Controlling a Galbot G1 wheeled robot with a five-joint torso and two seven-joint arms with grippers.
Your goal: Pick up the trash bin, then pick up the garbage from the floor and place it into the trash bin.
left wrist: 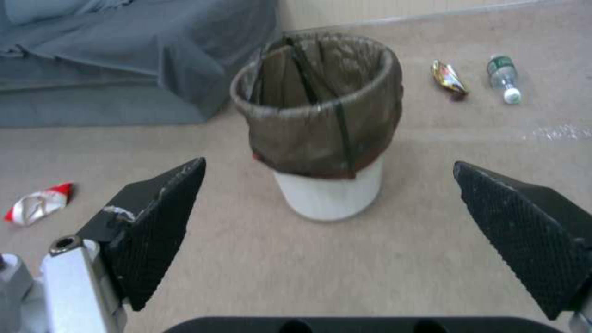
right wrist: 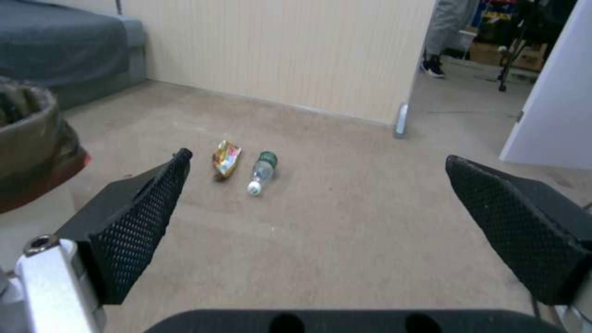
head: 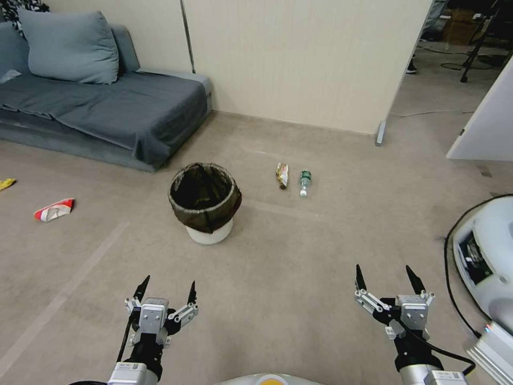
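Observation:
The trash bin (head: 206,200), a small white bucket with a dark brown liner, stands upright on the floor ahead of me, slightly left; it also fills the middle of the left wrist view (left wrist: 321,125). To its right lie pieces of garbage: a yellow snack wrapper (head: 281,175) and a clear bottle (head: 304,183). A red-and-white packet (head: 53,209) lies far left, with a yellow scrap (head: 6,184) at the edge. My left gripper (head: 165,291) hovers open in front of the bin. My right gripper (head: 386,280) is open too, nearer than the bottle (right wrist: 262,172).
A grey sofa (head: 101,107) with a cushion stands at the back left, close behind the bin. A beige partition wall (head: 299,59) runs across the back, with a doorway opening at the right. A white device with a black cable (head: 481,256) sits at the right edge.

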